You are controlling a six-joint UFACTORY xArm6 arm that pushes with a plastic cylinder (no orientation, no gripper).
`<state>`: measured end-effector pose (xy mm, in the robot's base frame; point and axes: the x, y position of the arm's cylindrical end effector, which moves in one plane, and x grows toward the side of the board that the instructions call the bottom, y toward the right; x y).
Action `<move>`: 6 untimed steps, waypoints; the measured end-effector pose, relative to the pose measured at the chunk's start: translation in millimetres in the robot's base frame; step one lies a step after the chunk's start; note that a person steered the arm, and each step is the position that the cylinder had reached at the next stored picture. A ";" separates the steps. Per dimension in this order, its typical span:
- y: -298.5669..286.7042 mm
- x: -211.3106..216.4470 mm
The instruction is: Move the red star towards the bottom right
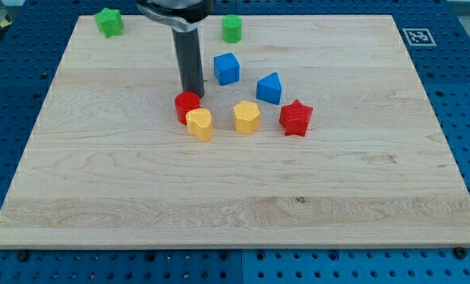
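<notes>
One camera view. Wooden bench (235, 205) fills most of the frame, on a blue perforated base. The arm carries no hand, only a dark rod coming down from the upper centre; my tip (192, 95) sits just behind the red cylinder (186, 104), low over the table, apparently touching it, though the contact cannot be confirmed from this angle. Yellow heart-like block (199, 123) lies directly below and right of the red cylinder, touching it. Yellow hexagonal block (246, 117) is just right of that, apart from it. Red star (296, 117) sits right of centre, near the yellow hexagonal block, well right of my tip. Blue triangular block (270, 87) lies just above and left of the star; blue cube (226, 69) further up and left. Green star-like block (108, 21) at upper left, green cylinder (232, 28) at upper centre.
</notes>
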<state>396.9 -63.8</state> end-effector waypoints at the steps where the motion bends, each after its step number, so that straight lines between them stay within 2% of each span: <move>1: 43.2 1.3; 2: 101.6 8.9; 4: 164.4 61.1; 6: 167.3 102.5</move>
